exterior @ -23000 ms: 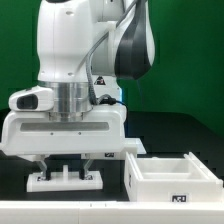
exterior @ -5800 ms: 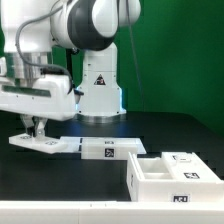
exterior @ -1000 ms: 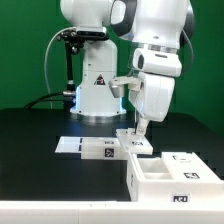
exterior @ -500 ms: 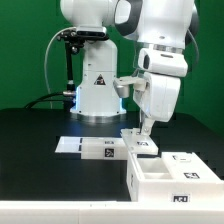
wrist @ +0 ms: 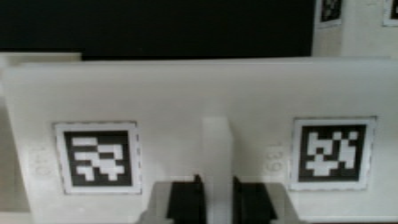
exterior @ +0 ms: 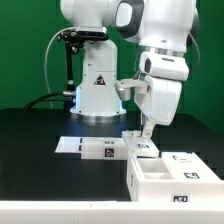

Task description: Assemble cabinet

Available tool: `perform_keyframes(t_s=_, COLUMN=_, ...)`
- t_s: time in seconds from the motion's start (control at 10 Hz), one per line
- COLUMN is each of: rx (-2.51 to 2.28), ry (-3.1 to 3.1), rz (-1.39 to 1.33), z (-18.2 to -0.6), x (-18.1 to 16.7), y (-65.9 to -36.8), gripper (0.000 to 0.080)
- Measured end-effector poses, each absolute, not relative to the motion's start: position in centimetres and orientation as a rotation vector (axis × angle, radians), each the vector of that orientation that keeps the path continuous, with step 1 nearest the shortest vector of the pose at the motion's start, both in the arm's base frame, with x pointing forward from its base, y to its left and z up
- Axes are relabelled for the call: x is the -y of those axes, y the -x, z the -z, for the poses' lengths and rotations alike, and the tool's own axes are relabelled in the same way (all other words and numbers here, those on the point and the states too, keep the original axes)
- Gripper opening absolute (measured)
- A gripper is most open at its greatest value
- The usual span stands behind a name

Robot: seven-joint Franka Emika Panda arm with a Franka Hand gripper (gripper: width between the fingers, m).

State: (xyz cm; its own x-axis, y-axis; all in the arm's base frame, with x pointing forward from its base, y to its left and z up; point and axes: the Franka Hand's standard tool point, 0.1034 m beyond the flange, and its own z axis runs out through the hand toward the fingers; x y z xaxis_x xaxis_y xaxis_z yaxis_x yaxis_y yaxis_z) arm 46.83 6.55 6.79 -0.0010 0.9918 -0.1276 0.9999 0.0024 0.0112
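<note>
One arm only, so no question of which is nearer. The gripper (exterior: 146,137) hangs low over the black table (exterior: 40,178), fingers pointing down, by the far corner of the cabinet (exterior: 150,183) on the exterior view's left.

The cabinet sits on the table at the exterior view's lower right, open side up & hollow, w/ tags on the front wall & on the white panel over its right half. Its long axis runs approx left-right across that view. From the gripper it lies toward the exterior view's right & nearer the camera, just beside & not underneath. I'd judge the coming move turns on that short offset.

Gripper: fingers (wrist: 178,203) are drawn nearly together, w/ only a thin slit between. In the wrist view they seem to pinch a thin upright rib on a white tagged part (wrist: 214,100) that has one square tag each side of the rib. In the exterior view the white tagged part (exterior: 140,146) sits right under the fingertips, lifted clear of the table. Can't tell if its edge touches the cabinet wall.

A flat white panel (exterior: 90,148) w/ tags lies on the table to the exterior view's left of the gripper. Which part it is, can't tell.
</note>
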Motion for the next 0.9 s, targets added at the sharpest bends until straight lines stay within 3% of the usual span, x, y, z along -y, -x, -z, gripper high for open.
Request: perform_keyframes(t_s=0.9, rx=-2.125, ry=-2.197, rz=0.218, z=-6.8, x=-7.4, y=-47.0, gripper=0.0062)
